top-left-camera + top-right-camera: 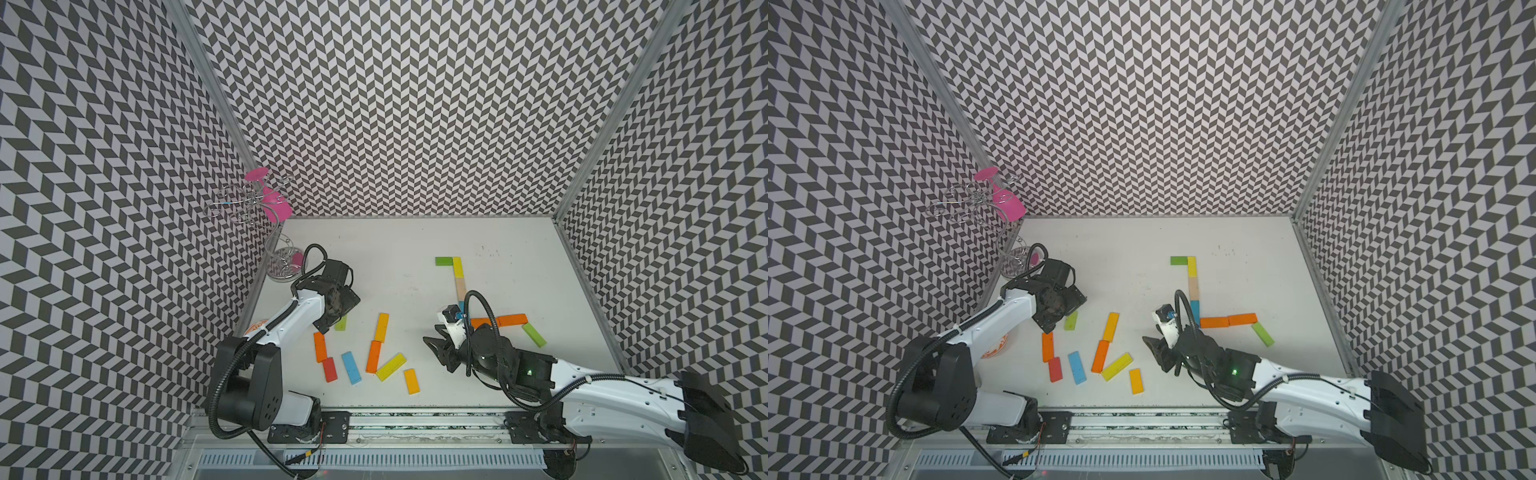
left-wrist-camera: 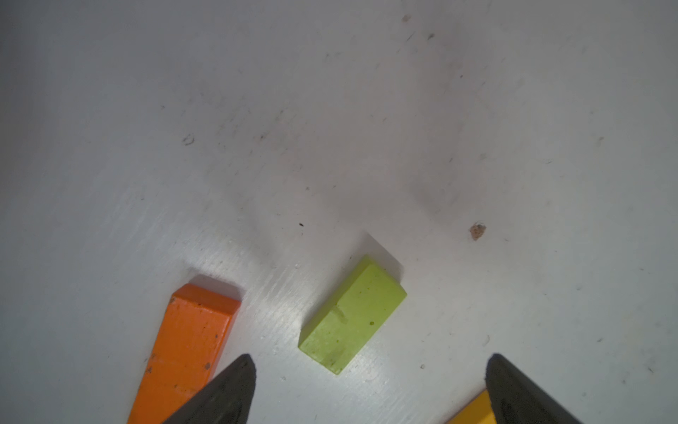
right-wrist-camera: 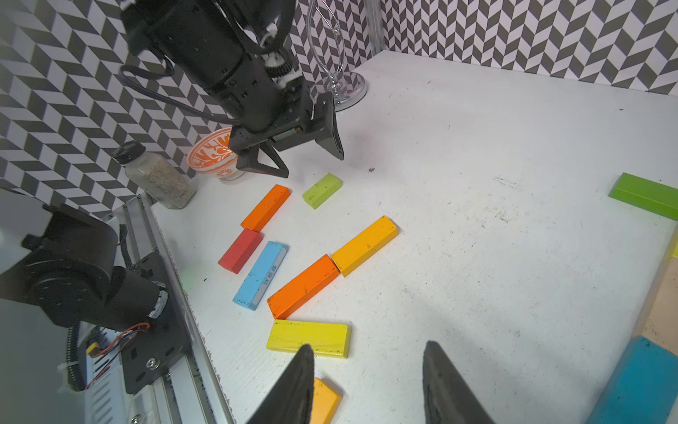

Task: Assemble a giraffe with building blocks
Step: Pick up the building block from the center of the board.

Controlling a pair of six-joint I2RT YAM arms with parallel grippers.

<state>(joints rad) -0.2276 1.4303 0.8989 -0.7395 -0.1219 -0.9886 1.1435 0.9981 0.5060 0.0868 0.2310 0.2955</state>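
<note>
loose blocks lie left of the joined row (well apart); wire stand behind them.

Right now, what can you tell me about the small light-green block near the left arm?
The light-green block is a short, flat rectangular piece. It looks like painted wood, with a small scratch and dark specks on top. It lies flat on the white table, touching no other block, close to the open left pincer.

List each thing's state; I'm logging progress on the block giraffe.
Left pincer: open, empty, near the small green block.
Right pincer: open, empty.
Small green block: flat, ungripped.
Giraffe: unfinished, lying flat.
Loose blocks: scattered, lying flat.
Jar: upright, capped.
Bowl: upright.
Pink glass: hanging upside down on rack.
</note>
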